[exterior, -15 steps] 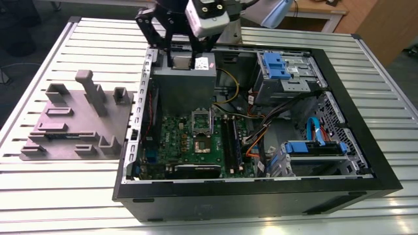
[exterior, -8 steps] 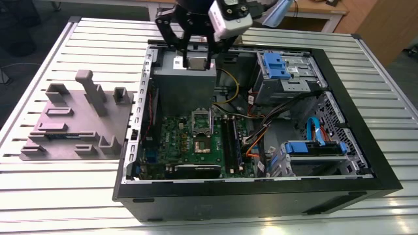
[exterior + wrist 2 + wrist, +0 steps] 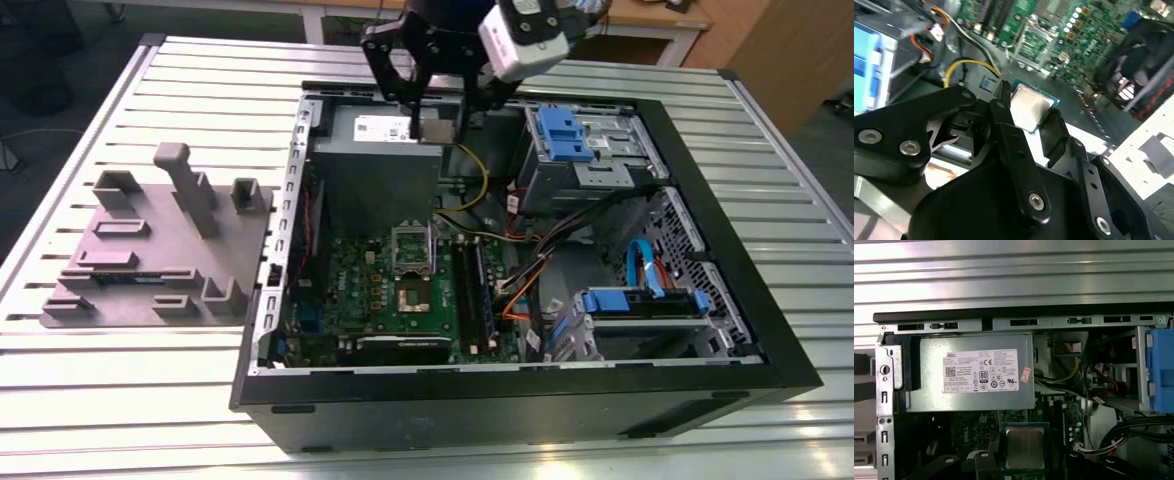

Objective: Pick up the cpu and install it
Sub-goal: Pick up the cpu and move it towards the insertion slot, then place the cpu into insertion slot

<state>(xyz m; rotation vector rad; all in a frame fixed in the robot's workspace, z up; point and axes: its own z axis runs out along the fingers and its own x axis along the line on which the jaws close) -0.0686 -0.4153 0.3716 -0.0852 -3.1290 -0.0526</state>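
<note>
An open desktop computer case (image 3: 534,400) lies on its side on a slatted metal table (image 3: 200,70), seen from above in the exterior view. The robot's black gripper (image 3: 435,122) hangs over the end of the case farthest from that camera, above the grey power supply box (image 3: 976,372). It is clenched on the cpu (image 3: 1029,106) — a small flat square chip with a dull silver metal top and a thin green border. In the second wrist view two black fingers (image 3: 1004,117) press on opposite edges of the chip, which is held roughly level, metal face up, clear of everything beneath it. The green motherboard (image 3: 347,280) fills the near left part of the case, and its socket (image 3: 412,290) sits well apart from the chip. A grey moulded tray (image 3: 147,250) rests on the table, to the exterior view's left of the case. The chip is probably light and stiff but delicate: its smooth metal lid could slip, and the contacts underneath should not be touched — so the bare side edges, as gripped now, look like the right place to hold it.
</note>
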